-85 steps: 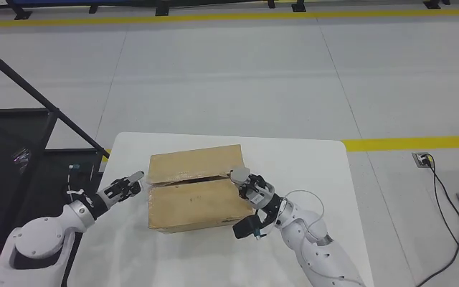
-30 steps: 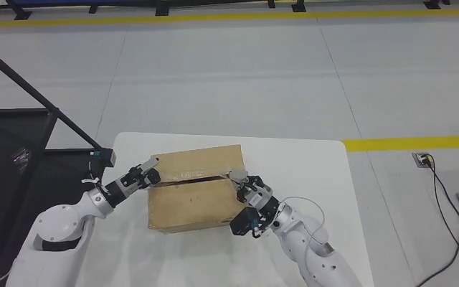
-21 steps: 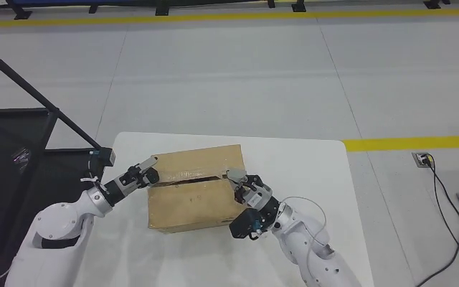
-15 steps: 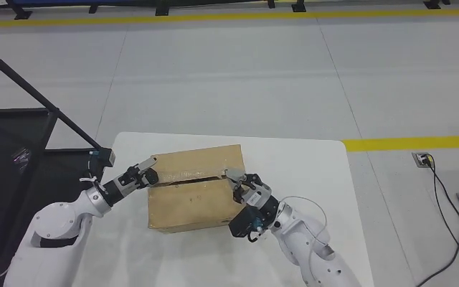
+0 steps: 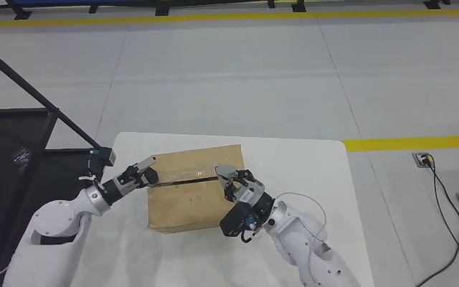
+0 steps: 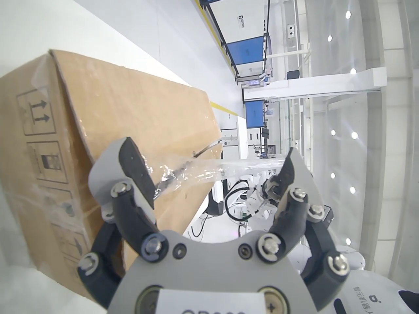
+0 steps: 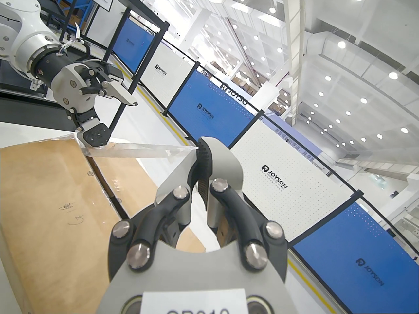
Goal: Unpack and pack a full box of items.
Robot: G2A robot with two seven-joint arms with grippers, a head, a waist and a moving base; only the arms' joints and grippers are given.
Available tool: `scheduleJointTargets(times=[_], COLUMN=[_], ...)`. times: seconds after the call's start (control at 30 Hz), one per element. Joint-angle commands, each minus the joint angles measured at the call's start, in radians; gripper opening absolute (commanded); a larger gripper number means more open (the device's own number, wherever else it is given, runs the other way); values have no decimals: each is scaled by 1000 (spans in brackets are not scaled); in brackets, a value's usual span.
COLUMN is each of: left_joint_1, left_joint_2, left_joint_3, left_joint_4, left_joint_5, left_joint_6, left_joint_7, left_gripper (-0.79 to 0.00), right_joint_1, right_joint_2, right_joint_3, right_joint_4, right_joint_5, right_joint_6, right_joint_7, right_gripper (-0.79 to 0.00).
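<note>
A closed cardboard box (image 5: 190, 192) sits mid-table, its seam (image 5: 188, 180) running left to right. My right gripper (image 5: 228, 178) hovers over the seam's right part, shut on a strip of clear tape (image 7: 140, 150) that stretches away to the box's left end. There my left gripper (image 5: 147, 172) stands open, one pad (image 7: 95, 134) resting on the tape's far end at the box's (image 7: 42, 191) top edge. In the left wrist view the tape (image 6: 209, 168) runs between the open fingers of that gripper (image 6: 209, 155), over the box (image 6: 131, 106).
The white table (image 5: 301, 165) has bare room right of and behind the box. A black frame (image 5: 29, 143) stands off the table's left side. The box's front wall lies well back from the table's front edge.
The left gripper came in from the left onto the box's left end and has held there. The right gripper has slid left along the seam, lifting the tape.
</note>
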Motion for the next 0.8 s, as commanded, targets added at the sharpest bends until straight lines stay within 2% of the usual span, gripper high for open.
scheduleJointTargets(times=[0.0, 0.27, 0.57, 0.77], left_joint_1=[-1, -3, 2, 6], left_joint_2=[1, 4, 6, 7], left_joint_3=[-1, -1, 7, 11], left_joint_4=[3, 7, 9, 7], left_joint_5=[-2, -5, -2, -6], left_joint_6=[0, 5, 5, 6], left_joint_7=[-4, -12, -22, -18], left_gripper=[0, 0, 0, 0], right_joint_1=[-1, 15, 36, 41], right_joint_2=[0, 5, 12, 15], right_joint_3=[4, 40, 76, 92], right_joint_4=[7, 62, 112, 134], right_joint_5=[12, 72, 99, 137], right_joint_6=[-11, -102, -141, -187], right_joint_7=[24, 99, 107, 180], right_gripper=[-785, -785, -785, -785])
